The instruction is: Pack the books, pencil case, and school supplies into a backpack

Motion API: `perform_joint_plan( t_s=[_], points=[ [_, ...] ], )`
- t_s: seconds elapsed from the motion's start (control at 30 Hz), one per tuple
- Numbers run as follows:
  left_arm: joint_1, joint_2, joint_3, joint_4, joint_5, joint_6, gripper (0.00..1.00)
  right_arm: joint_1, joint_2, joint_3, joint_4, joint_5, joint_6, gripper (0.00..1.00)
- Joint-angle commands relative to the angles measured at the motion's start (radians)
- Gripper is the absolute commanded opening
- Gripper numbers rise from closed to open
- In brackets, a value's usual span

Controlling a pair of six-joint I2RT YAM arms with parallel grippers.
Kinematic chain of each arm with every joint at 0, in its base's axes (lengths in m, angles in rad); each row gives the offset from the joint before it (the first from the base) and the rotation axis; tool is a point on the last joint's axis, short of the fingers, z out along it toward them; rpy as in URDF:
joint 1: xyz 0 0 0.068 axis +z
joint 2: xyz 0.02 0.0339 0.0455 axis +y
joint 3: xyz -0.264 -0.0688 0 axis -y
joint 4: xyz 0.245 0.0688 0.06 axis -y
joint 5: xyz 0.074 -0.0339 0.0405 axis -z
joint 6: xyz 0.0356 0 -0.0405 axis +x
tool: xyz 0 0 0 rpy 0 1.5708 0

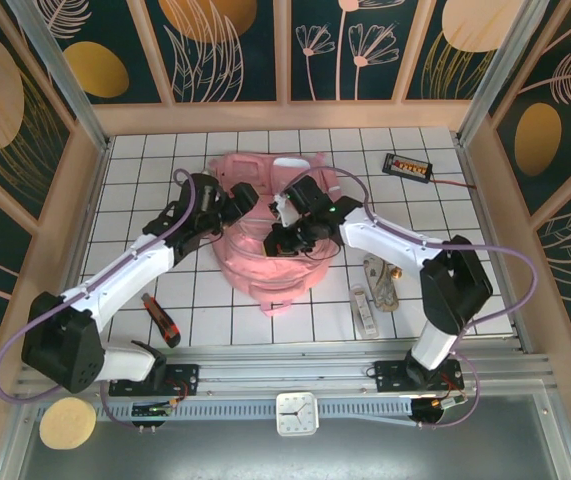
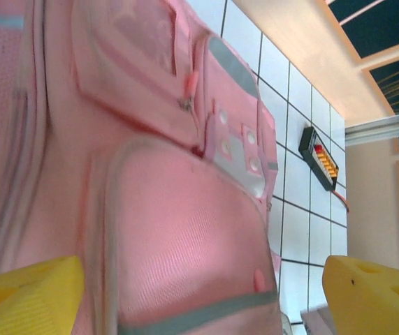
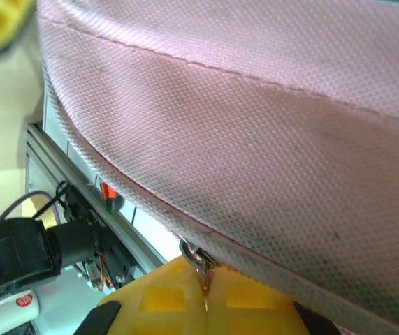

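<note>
Left of the backpack (image 1: 265,288), the red-and-black utility knife (image 1: 162,321) lies on the tiled surface (image 1: 145,170); it is no part of the packing. The left end effector (image 1: 237,203) hovers over the backpack's left side with its yellow fingers (image 2: 24,296) spread wide and nothing between them; its wrist view looks down on the pink front pockets and silvery strips. The backpack lies flat in the middle, the landmark for all else. Over its centre the right end effector (image 3: 205,289) has its fingers pressed together on a small zip pull (image 3: 198,257) at a seam in the pink fabric, which suggests the step in hand is working the zip, though which way I cannot tell. Right of the backpack, a slim whitish ruler-like bar (image 1: 365,308) and a pale cord bundle (image 1: 386,280) lie close together on the surface, so the school supplies are not yet packed. Whether the books and pencil case are already inside I cannot tell. Beyond the backpack's far right corner sits a small black box (image 1: 408,165) with orange marks.
</note>
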Motion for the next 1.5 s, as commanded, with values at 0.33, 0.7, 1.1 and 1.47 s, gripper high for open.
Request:
perform_joint_plan(
  t_s=[0.33,0.7,1.1,1.47],
  points=[
    [0.062,0.211,0.114,0.007,0.235,0.1,0.79,-0.077,-0.236,-0.137,-0.166,0.005,-0.067,0.0],
    [0.021,0.379,0.246,-0.242,0.515,0.275,0.61,-0.128,-0.263,-0.179,-0.166,0.022,-0.075,0.0],
    [-0.004,0.52,0.313,-0.41,0.607,0.538,0.35,-0.122,-0.243,-0.184,-0.138,0.052,-0.043,0.0],
    [-0.01,0.569,0.297,-0.272,0.743,0.475,0.0,-0.008,-0.197,-0.183,-0.087,0.095,0.061,0.0]
  ],
)
